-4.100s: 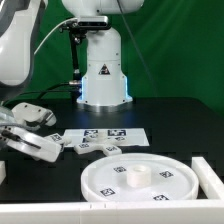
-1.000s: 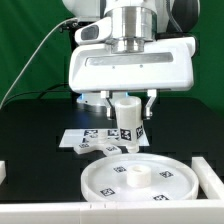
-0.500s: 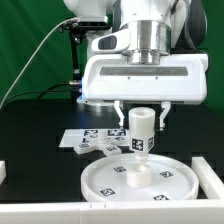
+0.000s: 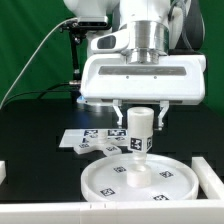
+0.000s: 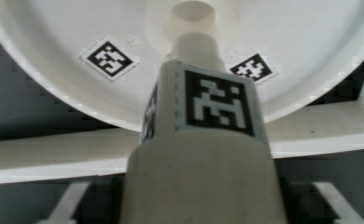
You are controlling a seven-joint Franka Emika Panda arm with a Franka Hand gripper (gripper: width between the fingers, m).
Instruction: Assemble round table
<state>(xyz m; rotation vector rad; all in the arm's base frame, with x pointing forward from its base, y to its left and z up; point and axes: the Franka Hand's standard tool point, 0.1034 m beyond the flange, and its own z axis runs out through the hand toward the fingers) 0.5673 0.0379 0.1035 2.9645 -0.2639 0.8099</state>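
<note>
Clamped on the upper part of the short thick cylinder [image 4: 141,134], the hand [image 4: 141,119] holds it upright in the exterior view, one finger on each side. The cylinder hangs over the middle of the large round disc [image 4: 97,181], which lies on the black table [image 4: 35,140] at the near side. A second ago hand and cylinder were further to the exterior view's left and over the far rim. Now they stand above the raised hub [image 4: 137,174] at the disc's centre. Over the last half second almost nothing has shifted, so I judge the carry is done and the lowering onto the hub is next. Whether the cylinder's foot already touches the hub cannot be told. On the far left of the disc lie the marker board [image 4: 92,133] and a small white part [image 4: 88,147] with tags.

From the wrist view the cylinder [image 5: 197,150] fills the middle, pointing toward the hub [image 5: 193,12]. The two look roughly in line, though a slight offset cannot be ruled out. The fingers themselves are not clear here.

No brand or readable words show in either view. The only print is square black-and-white tags: two on the cylinder [image 5: 218,100], several on the disc floor [image 5: 108,58] [image 5: 250,68], and several on the marker board.
</note>
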